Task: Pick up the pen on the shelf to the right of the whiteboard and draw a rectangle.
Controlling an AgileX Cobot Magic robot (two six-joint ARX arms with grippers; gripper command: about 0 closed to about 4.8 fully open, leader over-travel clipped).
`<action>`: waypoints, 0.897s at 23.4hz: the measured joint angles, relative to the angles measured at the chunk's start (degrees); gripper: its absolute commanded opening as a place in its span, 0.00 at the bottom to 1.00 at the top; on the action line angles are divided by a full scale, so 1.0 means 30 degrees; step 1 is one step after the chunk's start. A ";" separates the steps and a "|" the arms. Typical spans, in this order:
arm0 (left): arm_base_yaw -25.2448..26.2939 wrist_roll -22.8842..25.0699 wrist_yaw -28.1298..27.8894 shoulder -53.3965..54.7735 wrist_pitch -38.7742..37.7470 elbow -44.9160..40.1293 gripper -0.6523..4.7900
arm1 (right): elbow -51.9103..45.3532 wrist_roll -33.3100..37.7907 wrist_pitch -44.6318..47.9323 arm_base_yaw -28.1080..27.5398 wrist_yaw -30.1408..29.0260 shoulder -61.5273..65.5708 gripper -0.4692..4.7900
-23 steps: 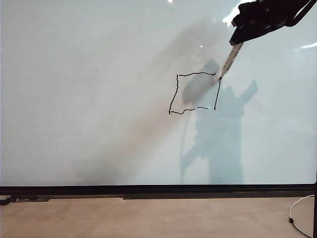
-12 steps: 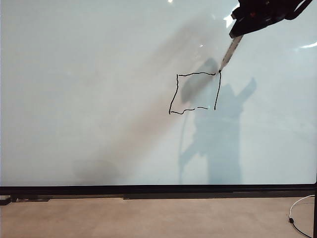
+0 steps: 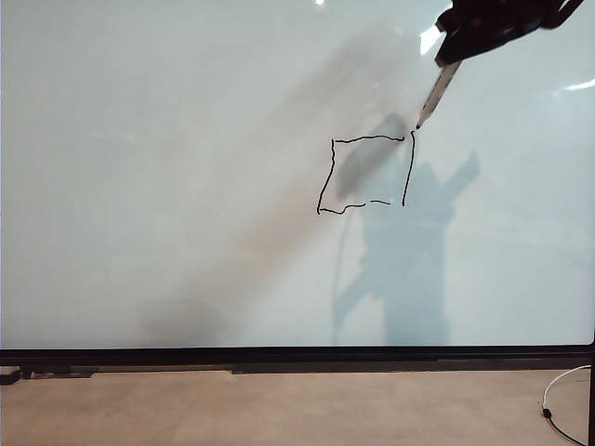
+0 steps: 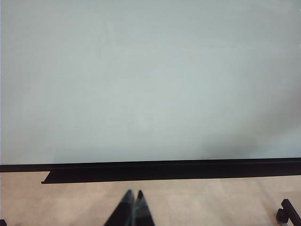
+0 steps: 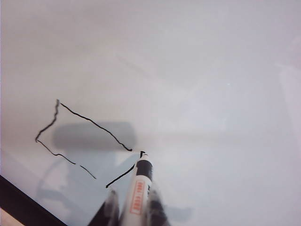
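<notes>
The whiteboard (image 3: pixel 186 186) fills the exterior view, with a wobbly black rectangle (image 3: pixel 367 174) drawn right of centre, its bottom side gapped. My right gripper (image 3: pixel 454 58) is at the top right, shut on the pen (image 3: pixel 435 93), a slim white marker slanting down-left. The pen's dark tip hangs just above the rectangle's top right corner. The right wrist view shows the pen (image 5: pixel 137 188) between the fingers (image 5: pixel 111 207) of the right gripper (image 5: pixel 133 203), tip at the corner of the rectangle (image 5: pixel 84 141). My left gripper (image 4: pixel 133 194) is shut and holds nothing, low in front of the whiteboard (image 4: pixel 150 80).
A thin black frame (image 3: pixel 297 355) runs along the board's lower edge above a beige floor (image 3: pixel 279 409). A white cable (image 3: pixel 562 409) lies at the bottom right. The arm casts a grey shadow (image 3: pixel 409 242) on the board.
The right gripper and pen moved upward along the rectangle's right side. The tip now hangs just above the top right corner. The left gripper stayed still.
</notes>
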 measured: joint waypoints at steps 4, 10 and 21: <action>0.0000 0.0000 0.0000 0.0000 -0.0007 0.0000 0.11 | -0.1239 0.0051 0.0029 0.0255 0.0277 -0.1741 0.08; 0.0000 0.0000 0.0000 -0.0007 0.0000 0.0000 0.11 | -0.4233 0.1494 -0.0007 0.0233 0.0838 -0.5370 0.08; -0.0007 0.0000 0.0000 -0.0015 -0.0007 0.0000 0.11 | -0.9952 0.4444 0.0153 0.0233 0.2572 -1.2298 0.08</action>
